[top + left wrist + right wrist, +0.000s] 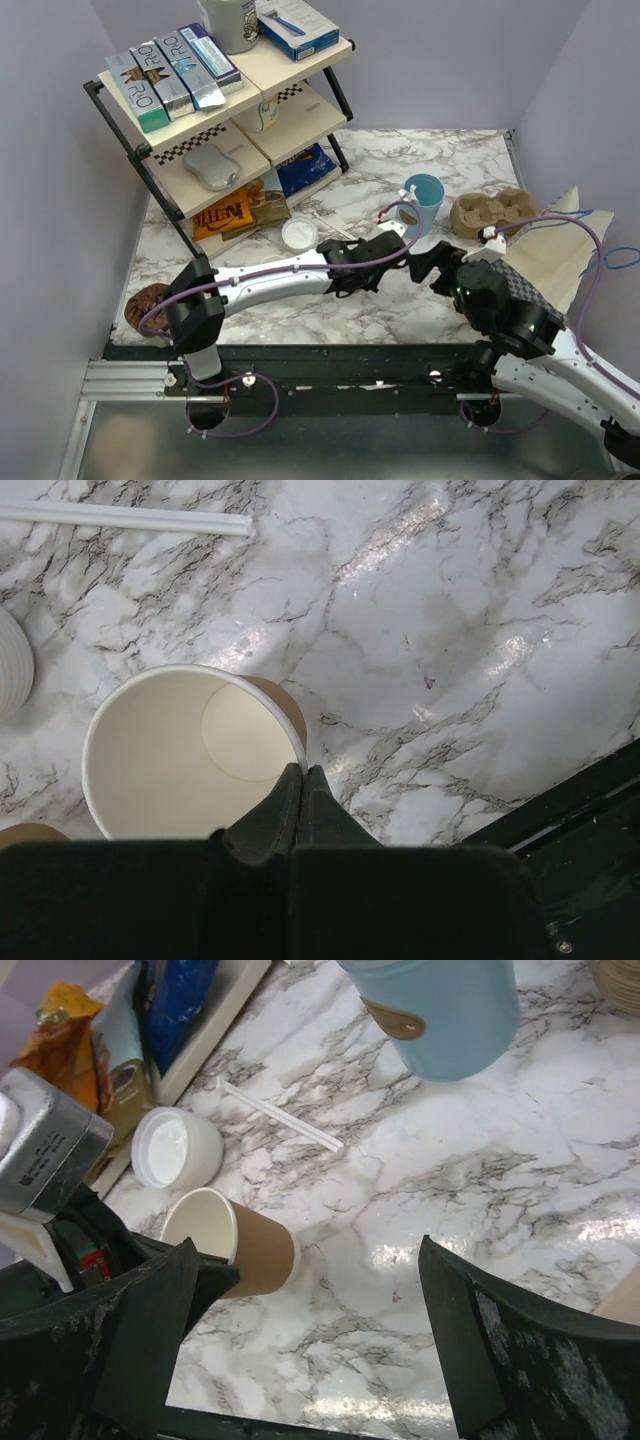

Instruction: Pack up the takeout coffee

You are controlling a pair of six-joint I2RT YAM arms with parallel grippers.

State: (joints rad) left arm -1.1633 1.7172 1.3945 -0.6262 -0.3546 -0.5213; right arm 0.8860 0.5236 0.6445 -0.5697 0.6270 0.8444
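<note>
Takeout coffee (178, 1150) without its lid — cup (250, 1245) tilted

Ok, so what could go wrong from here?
The left end effector pinches only the rim of the lidless paper cup, which is tilted, so it could slip free or crumple. The open right end effector sits close beside the cup and could knock it loose.

Plain lilac walls (50, 200) enclose a marble-look table (400, 160), a black-framed, probably wooden shelf rack (285, 65) back-left.
</note>
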